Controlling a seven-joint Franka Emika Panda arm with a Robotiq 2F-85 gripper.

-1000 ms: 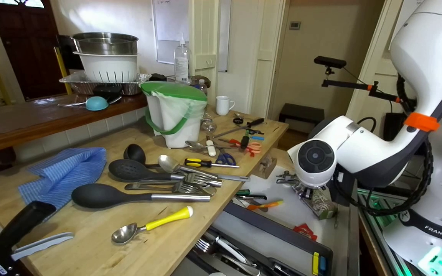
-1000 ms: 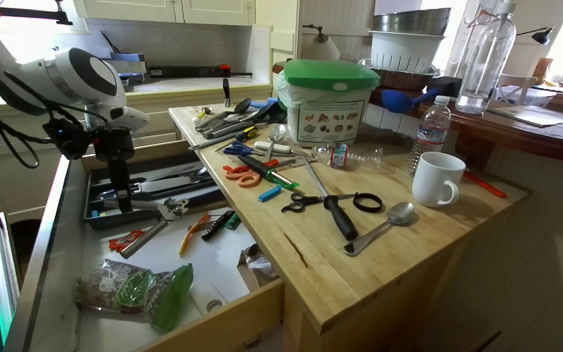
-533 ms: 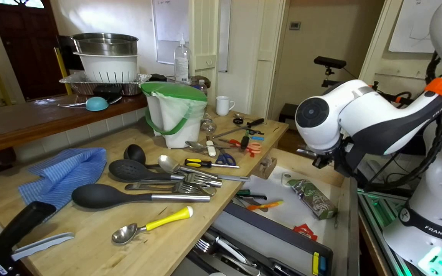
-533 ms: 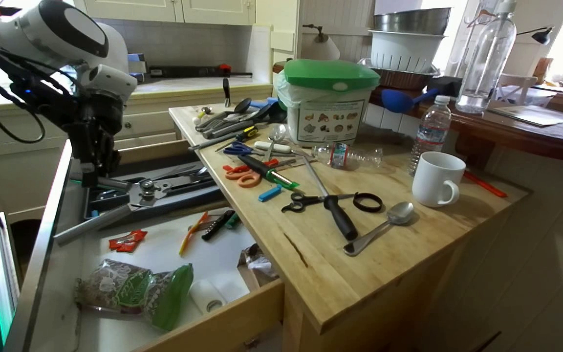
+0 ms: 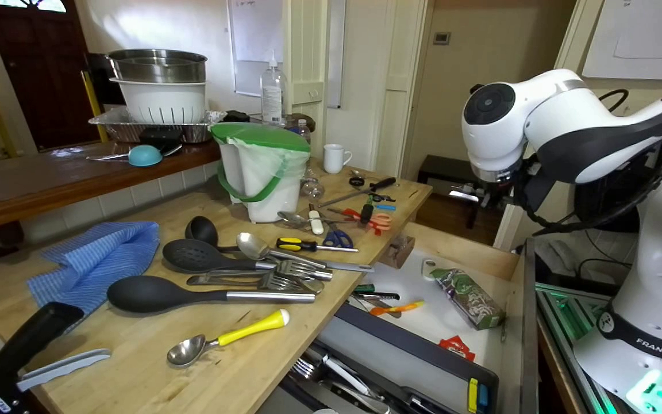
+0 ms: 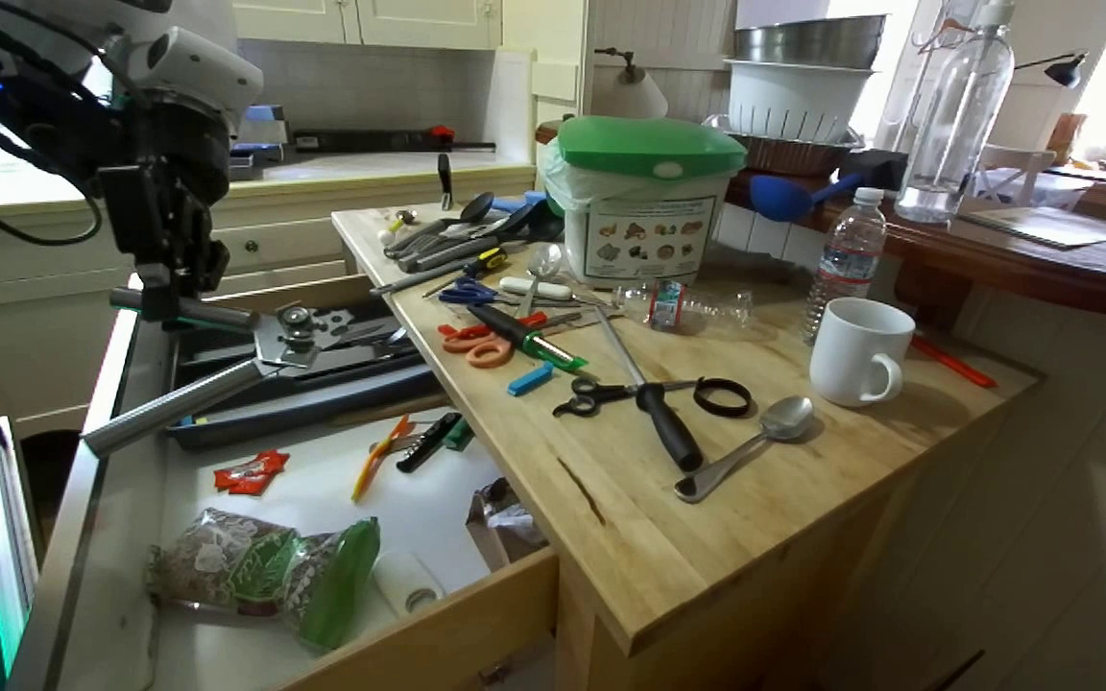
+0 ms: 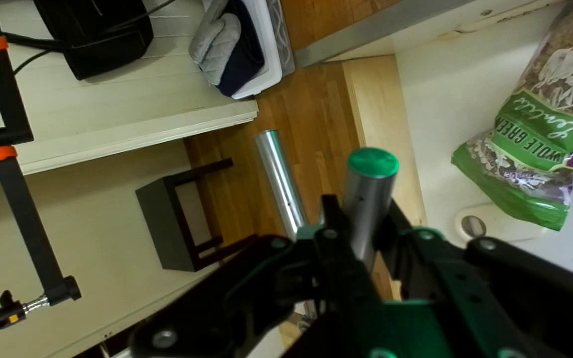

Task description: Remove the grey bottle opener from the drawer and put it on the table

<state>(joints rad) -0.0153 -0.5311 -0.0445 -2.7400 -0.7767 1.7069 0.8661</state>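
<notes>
Grey metal bottle opener (image 6: pixel 279 347), two-handled, joined at a flat plated head (image 6: pixel 321 332) with a round knob (image 6: pixel 296 321); location: in the air at the light-wood drawer with pale sides (image 6: pixel 447 626), above its floor; the jaws are closed around the upper handle (image 6: pixel 219 315), whose free end sticks out past them.

Long axis, in an exterior view: upper handle nearly level, dipping slightly towards the head; head pointing right, towards the light-wood worktop (image 6: pixel 654 552) and apart from it; lower handle (image 6: pixel 176 408) slanting down and left from the head, the pair spread in a V open to the left; the lower handle's end overlaps the drawer's side rim in that view, contact cannot be told.

In the wrist view: both handle ends point towards the top, the gripped one with a round, green-toned end face (image 7: pixel 373 162), the second to its left, leaning left.

Inside the drawer: dark grey plastic tray (image 6: pixel 323 414); crumpled red packet (image 6: pixel 251 472); slim orange tool (image 6: pixel 380 458); clear plastic bag of lentils with a green label (image 7: pixel 540 129).
</notes>
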